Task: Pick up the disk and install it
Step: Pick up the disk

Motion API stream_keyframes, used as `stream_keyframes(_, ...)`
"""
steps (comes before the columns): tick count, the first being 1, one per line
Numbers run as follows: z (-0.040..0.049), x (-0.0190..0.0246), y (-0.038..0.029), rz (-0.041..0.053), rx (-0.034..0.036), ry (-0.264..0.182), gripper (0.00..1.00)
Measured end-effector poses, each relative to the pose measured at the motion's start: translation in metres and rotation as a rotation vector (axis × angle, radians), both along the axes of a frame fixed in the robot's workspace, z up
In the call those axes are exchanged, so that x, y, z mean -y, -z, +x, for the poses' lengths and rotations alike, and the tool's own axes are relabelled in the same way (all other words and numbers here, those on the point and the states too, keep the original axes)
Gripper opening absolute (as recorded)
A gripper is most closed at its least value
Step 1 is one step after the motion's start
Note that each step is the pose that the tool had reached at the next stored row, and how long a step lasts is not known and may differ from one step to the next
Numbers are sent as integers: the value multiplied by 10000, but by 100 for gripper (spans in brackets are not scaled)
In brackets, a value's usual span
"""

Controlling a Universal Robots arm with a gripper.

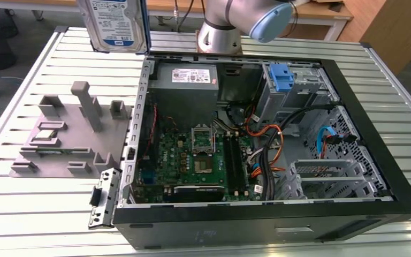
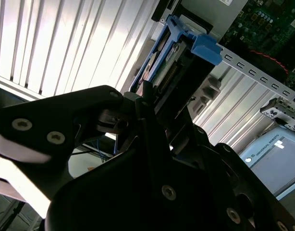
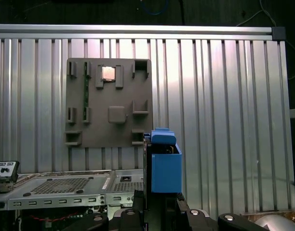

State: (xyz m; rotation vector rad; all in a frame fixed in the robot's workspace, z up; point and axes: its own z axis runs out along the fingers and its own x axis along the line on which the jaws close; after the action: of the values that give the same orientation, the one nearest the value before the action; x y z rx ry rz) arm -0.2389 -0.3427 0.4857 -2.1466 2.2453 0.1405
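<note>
While the disk (image 1: 113, 24) hangs upright in the air over the far edge of the counter (image 1: 20, 225), just past the open computer case (image 1: 377, 160) on the exterior view's left, the step in hand looks like the carry toward a drive bay. To do it well, I judge the hand (image 2: 162, 96) needs a firm, even clamp so the drive neither swings nor slips. The blue rails (image 3: 165, 166) should be squared to the bay before any push. The loose cables (image 1: 273, 131) inside the case call for a path above them. A blue latch (image 1: 282, 80) stands at the case's far side, well apart from the disk. In both wrist views the hand's black fingers (image 2: 150, 120) are closed on one end of the disk from either side. The drive sticks straight out beyond the fingertips, its blue-railed end pointing away from the hand. A grey fixture block (image 1: 70, 134) sits on the counter beside the case.
</note>
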Motion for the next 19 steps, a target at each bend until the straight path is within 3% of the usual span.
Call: stream_keyframes(19,65,0,0,0,-3,-2,35)
